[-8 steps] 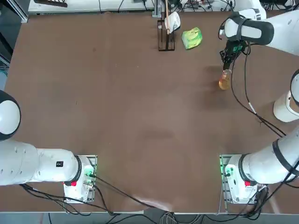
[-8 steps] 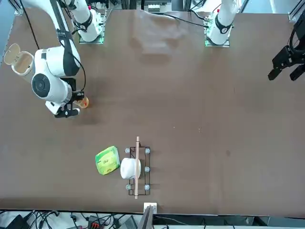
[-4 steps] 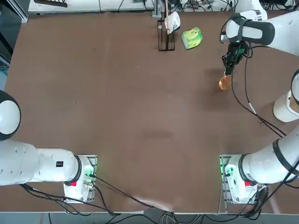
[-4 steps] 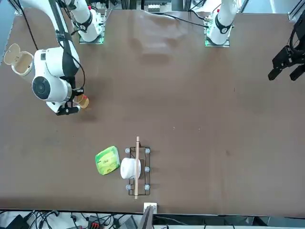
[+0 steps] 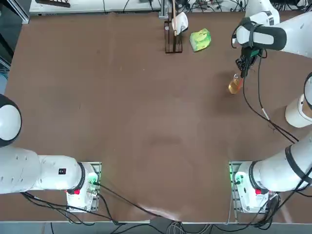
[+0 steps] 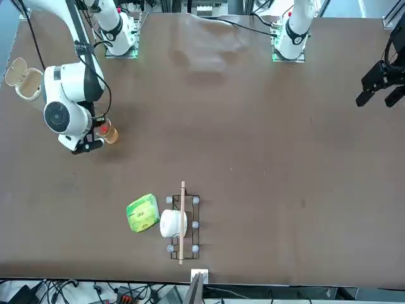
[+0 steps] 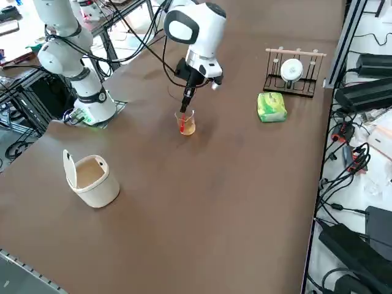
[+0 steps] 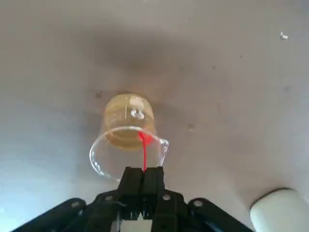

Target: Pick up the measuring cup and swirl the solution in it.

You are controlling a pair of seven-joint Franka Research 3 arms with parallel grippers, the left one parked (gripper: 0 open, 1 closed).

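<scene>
Now, the cup: the measuring cup (image 8: 128, 145) is small and clear, and it stands on the desk (image 5: 122, 112), near the far right part of it
Drink inside: the solution (image 7: 187, 127) is orange and sits low in the cup, about a third of the way up
Tool: the right tool (image 8: 143, 175) has its two fingers squeezed together on a thin red stick that dips into the cup
Hold: the grip is only on the stick, so the cup is not held and stands upright by itself
Slip risk: glass is smooth, so a fast swirl could make the cup slide on the desk
Spill risk: the cup has a wide open top with a pour lip, so a big wobble could send the orange water over the edge
Break risk: too hard a knock could chip the thin rim
Bump risk: the fingers are close to the cup, so a swing downward could knock its rim
Things around: the green lumpy thing (image 5: 200, 39) and the wire rack (image 5: 171, 36) are well apart from the cup, so a hit there looks unlikely
</scene>
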